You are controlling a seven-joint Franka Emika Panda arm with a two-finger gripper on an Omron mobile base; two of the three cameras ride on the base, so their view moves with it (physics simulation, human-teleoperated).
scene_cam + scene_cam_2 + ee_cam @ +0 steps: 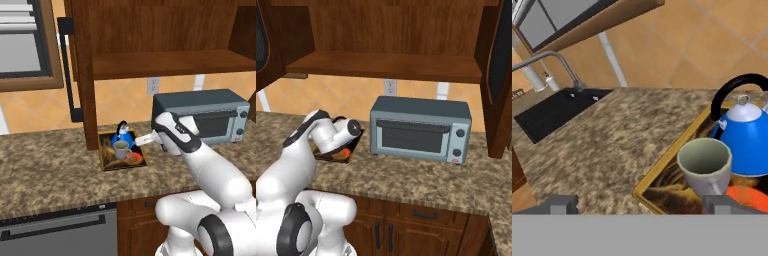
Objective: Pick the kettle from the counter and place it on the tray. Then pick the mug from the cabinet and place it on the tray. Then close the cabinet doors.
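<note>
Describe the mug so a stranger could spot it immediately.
Find the grey toaster oven on the granite counter; left of it lies a small wood-rimmed tray. The mug stands on that tray, in front of the blue kettle: plain grey, open-topped, shorter than the kettle.

A home kitchen — a speckled granite counter [45,165] runs under a dark wooden cabinet [165,30], with a toaster oven [420,129], a tiled wall, a sink [554,110] and tap [554,62].
</note>
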